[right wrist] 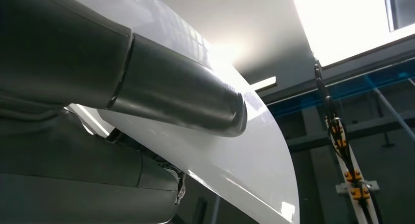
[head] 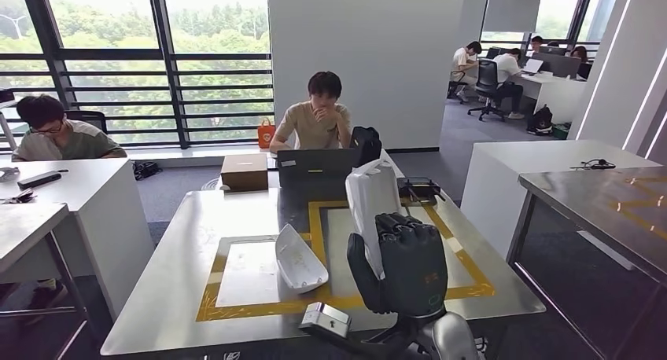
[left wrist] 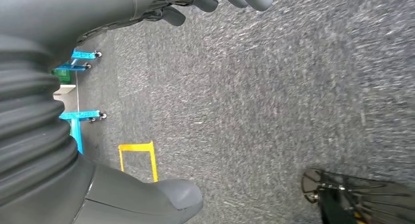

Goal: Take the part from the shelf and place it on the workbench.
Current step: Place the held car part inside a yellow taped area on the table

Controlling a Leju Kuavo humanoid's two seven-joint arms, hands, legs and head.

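At the far left a person [head: 55,132] is sitting at a white desk [head: 86,187]. The robot's left hand [left wrist: 147,194] is hanging over grey carpet [left wrist: 274,97], fingers loosely apart and holding nothing. On the steel workbench [head: 181,297], a white curved part [head: 299,259] is already lying on the left yellow-taped square [head: 236,270]. Further right, the right hand [head: 401,266] is holding a second white part [head: 371,195] upright above the right taped square [head: 464,258], thumb [right wrist: 186,97] pressing on its glossy face. Behind, another person [head: 318,116] is working at a laptop [head: 315,167]. The risk, as I judge it: the smooth shell is slipping out of a thumb-and-finger hold, or, lowered still upright, tipping over onto the part already lying there.
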